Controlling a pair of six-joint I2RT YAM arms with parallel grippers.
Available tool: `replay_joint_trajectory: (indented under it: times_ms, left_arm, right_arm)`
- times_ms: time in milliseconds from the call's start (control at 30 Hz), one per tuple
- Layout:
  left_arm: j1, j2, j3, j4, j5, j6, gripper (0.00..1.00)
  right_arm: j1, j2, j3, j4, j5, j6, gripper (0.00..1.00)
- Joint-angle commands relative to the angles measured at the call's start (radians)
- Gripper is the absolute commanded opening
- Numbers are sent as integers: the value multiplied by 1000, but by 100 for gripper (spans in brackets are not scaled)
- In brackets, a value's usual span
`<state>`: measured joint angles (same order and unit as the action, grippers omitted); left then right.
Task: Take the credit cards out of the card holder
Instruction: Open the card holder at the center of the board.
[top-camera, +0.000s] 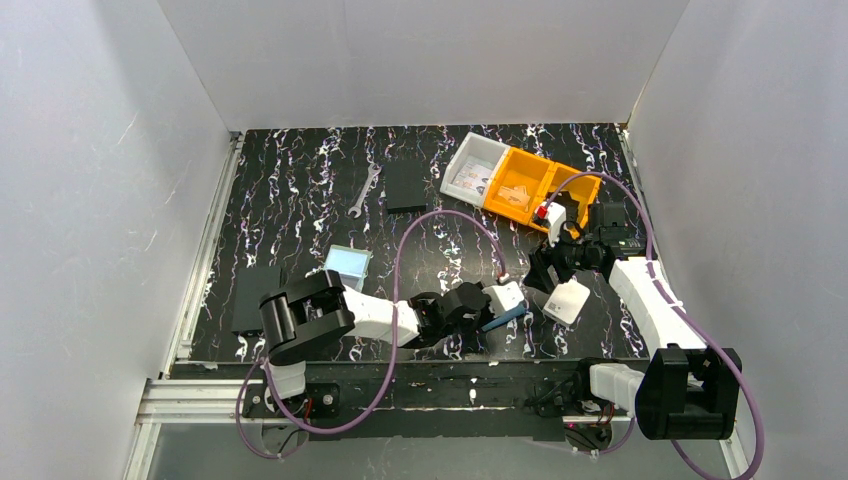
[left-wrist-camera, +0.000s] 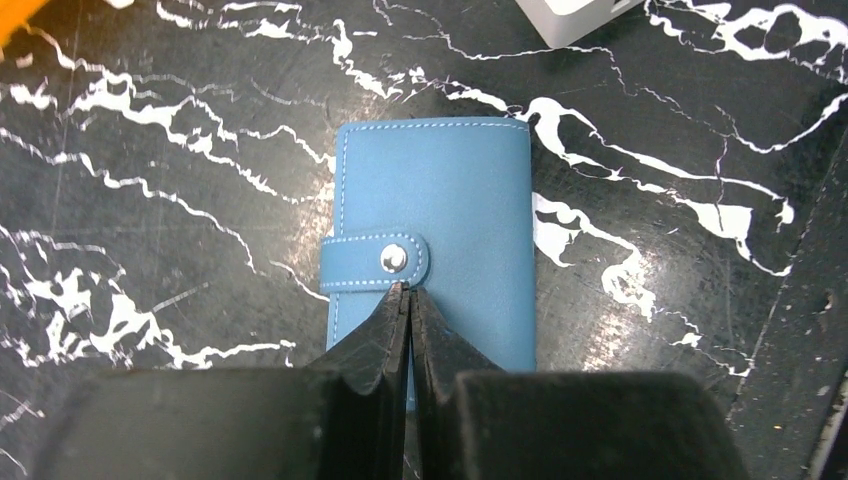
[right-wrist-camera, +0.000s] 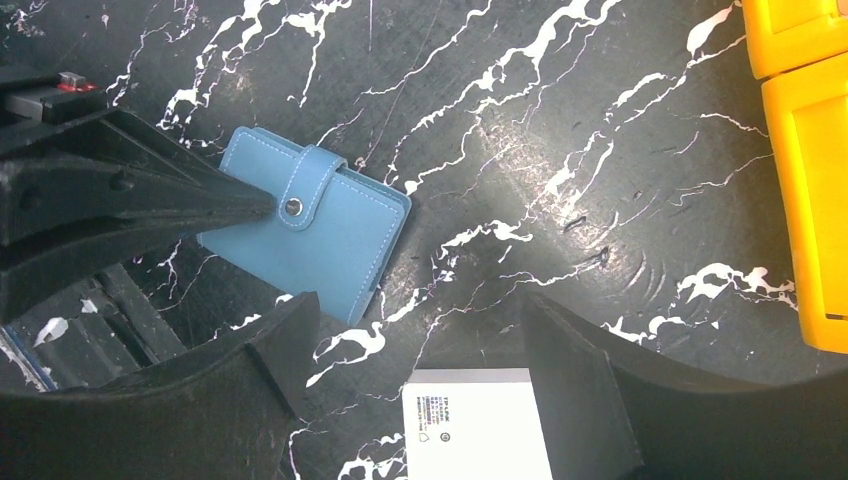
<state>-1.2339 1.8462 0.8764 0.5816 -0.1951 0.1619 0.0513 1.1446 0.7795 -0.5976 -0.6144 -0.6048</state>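
Pointing at the strap (left-wrist-camera: 375, 263) on the card holder (left-wrist-camera: 470, 200), left tool (left-wrist-camera: 410, 292) pinched together; right tool (right-wrist-camera: 418, 310) apart over white box (right-wrist-camera: 475, 425).

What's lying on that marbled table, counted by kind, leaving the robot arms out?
Storage bins: 3
Flat black rectangles: 2
Wrench: 1
Blue card holder: 1
White box: 1
Pale blue case: 1
Total: 9

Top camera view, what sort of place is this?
Probably a robot lab test cell: white walls enclose a black marbled tabletop, robot arms bolted at its near edge, orange bins at the back.
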Motion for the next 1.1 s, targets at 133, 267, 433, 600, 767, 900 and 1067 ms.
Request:
replay_joint_trajectory:
  times_ms: [133,267,433,600,767,900,1067]
  left_arm:
    - [-1,-121,-65,-1,-63,-233,0]
    - [-1,-148,-99,50,-32,-137,29]
    - [7,-196,-144,100,-37,-105,66]
    - [20,-226,-199,192,-43,-110,98]
    - [29,-254,-224,193,71,-1,98]
    - [23,-255,-243,196,68,97,97]
    - [22,-256,-254,211,54,145,97]
  right_arm:
    - [-5,-11,29,-51,-89,-71,82]
    - [-5,-31,29,-92,-135,-131,82]
    - [-4,-57,12,-57,-120,-121,83]
    - [-4,-22,11,-45,-100,-83,82]
    - [13,20,11,-20,-89,-53,78]
    - [72,77,24,4,-41,-13,75]
    - [172,177,61,7,14,24,68]
